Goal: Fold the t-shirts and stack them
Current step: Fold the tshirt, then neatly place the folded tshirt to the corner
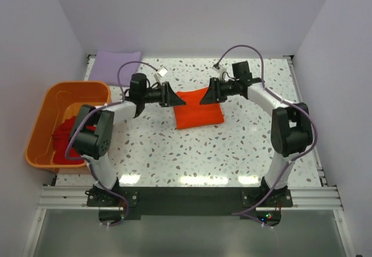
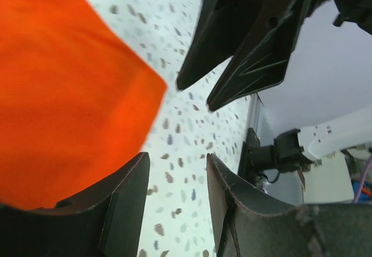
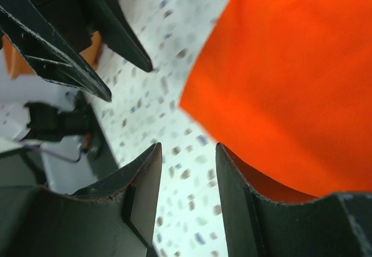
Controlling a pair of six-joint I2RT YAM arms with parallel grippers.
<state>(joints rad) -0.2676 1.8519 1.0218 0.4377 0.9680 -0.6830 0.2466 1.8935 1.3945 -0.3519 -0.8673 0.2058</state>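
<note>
- Top view: we list the bright orange t-shirt [image 1: 199, 110], folded to a rough rectangle and lying flat at the middle of the speckled bench [image 1: 174, 152], a little toward the far edge.
- Top view: the left gripper [image 1: 173, 97] sits at the shirt's far left corner. The right gripper [image 1: 203, 96] is over the shirt's far edge. Their tips face each other, near but apart.
- Top view: the lavender t-shirt [image 1: 119, 59] lies flat at the bench's far left corner. The red t-shirt [image 1: 63, 135] lies crumpled in the orange tub [image 1: 38, 129] by the bench's left edge.
- Left wrist view: we find the left claw released, its jaws apart with only bare bench between them. The orange cloth fills the left of the view, its corner just beside one of the fingers [image 2: 125, 210]. They do not touch. The right gripper's fingers hang opposite.
- Right wrist view: we find the right claw likewise released, with bare bench in its gap. The orange cloth lies to the right, behind one finger [image 3: 250, 210]. They do not touch. The left gripper's fingers point in from the upper left.
</note>
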